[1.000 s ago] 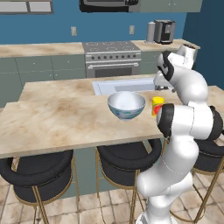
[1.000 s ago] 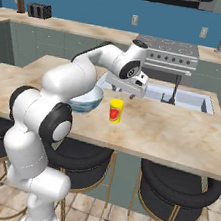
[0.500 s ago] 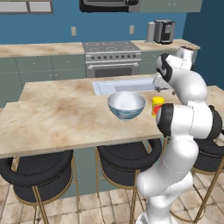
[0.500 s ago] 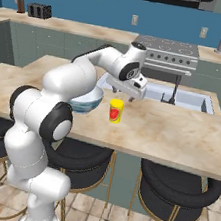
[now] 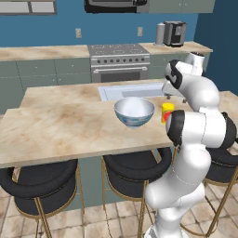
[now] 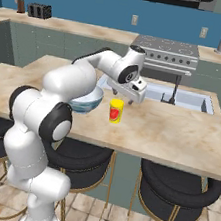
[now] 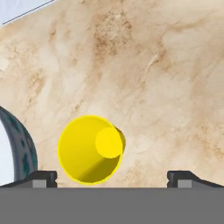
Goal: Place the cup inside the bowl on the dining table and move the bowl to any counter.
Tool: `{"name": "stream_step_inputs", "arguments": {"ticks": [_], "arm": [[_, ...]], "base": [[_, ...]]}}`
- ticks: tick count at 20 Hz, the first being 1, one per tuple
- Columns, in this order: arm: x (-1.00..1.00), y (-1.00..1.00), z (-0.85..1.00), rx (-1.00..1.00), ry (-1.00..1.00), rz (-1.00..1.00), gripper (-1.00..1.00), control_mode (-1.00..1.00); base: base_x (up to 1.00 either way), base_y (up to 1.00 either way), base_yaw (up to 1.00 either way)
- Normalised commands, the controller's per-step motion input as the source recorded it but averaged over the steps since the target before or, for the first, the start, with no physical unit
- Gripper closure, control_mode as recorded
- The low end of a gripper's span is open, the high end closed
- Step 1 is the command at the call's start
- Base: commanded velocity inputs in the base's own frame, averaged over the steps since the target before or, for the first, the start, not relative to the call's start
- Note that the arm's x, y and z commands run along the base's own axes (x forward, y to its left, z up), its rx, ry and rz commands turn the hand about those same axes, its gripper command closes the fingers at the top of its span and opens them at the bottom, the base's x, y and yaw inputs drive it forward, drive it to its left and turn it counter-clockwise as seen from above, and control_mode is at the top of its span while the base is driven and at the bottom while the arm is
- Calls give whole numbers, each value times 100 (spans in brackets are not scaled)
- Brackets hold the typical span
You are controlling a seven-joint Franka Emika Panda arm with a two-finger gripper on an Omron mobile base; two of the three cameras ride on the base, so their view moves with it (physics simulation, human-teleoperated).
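- The pincer (image 7: 112,177) is wide open and holds nothing; in the hand view its two dark fingertips (image 7: 41,177) show at the lower left and lower right of the frame.
- The cup (image 7: 91,148) is yellow and stands upright on the marbled surface (image 7: 166,78), in the lower left part of the hand view, nearer to the left fingertip than to the right one. No fingertip touches it.
- In the right base view the cup (image 6: 115,110) is near the middle of the frame, and the pincer (image 6: 130,94) hangs just above it and a little to the right.
- The bowl (image 6: 89,100) stands just left of the cup in this view, partly hidden behind the white arm. The two are apart.
- In the left base view the bowl (image 5: 134,111) is in the middle of the frame, white inside, and the cup (image 5: 166,111) is just right of it, half covered by the arm.
- Black stools (image 5: 39,179) stand under the near edge of the surface (image 5: 56,130).
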Motion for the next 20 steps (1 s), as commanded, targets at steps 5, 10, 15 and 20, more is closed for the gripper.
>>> {"name": "stream_step_inputs", "arguments": {"ticks": [5,10,15,20], "arm": [[0,0,-8,0,0,-6,-100,-100],[0,0,-9,0,0,-5,-100,-100],[0,0,-11,0,0,-5,-100,-100],[0,0,-7,0,0,-3,-100,-100]], "base": [[0,0,0],[0,0,0],[0,0,0],[0,0,0]]}}
